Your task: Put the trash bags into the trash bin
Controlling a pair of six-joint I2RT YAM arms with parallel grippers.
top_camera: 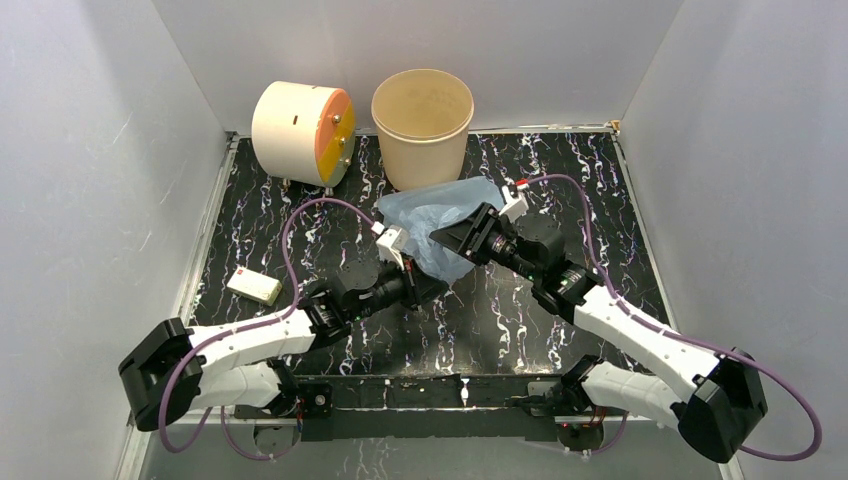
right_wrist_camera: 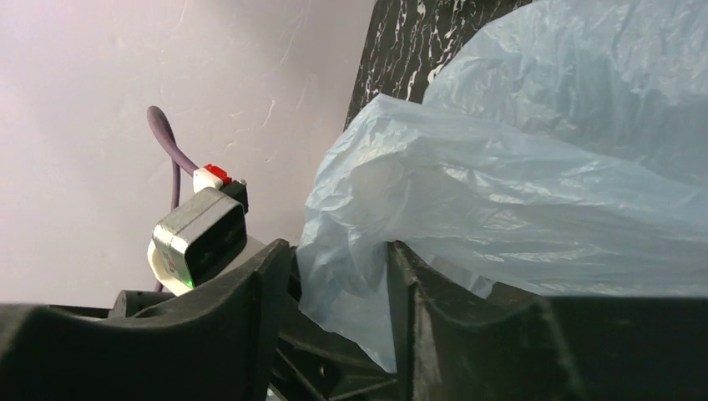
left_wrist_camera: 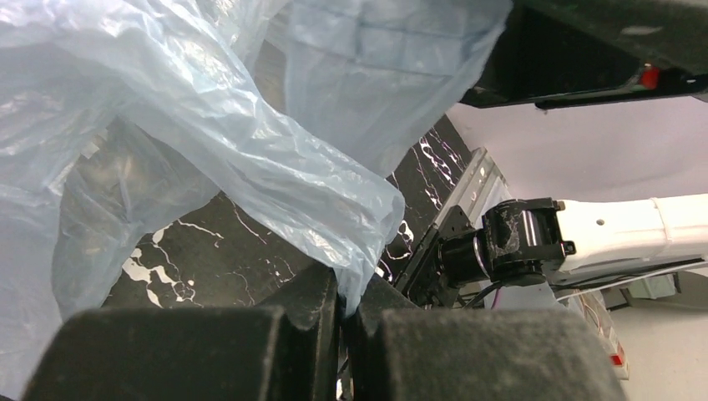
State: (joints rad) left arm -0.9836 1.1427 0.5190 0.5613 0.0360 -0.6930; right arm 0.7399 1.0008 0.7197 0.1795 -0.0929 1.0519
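The trash bag (top_camera: pixel 440 207) is seen held up above the black marbled table (top_camera: pixel 500 330), just in front of the trash bin (top_camera: pixel 422 165), which stands upright with its mouth open. An edge of the bag is pinched between the closed jaws of the left gripper (left_wrist_camera: pixel 342 305). The jaws of the right gripper (right_wrist_camera: pixel 338 251) are held apart, with 1 fold of the bag between them. A cream drum (top_camera: pixel 295 125) is set just left of the bin. A small white box (top_camera: pixel 253 286) lies well apart, at the left.
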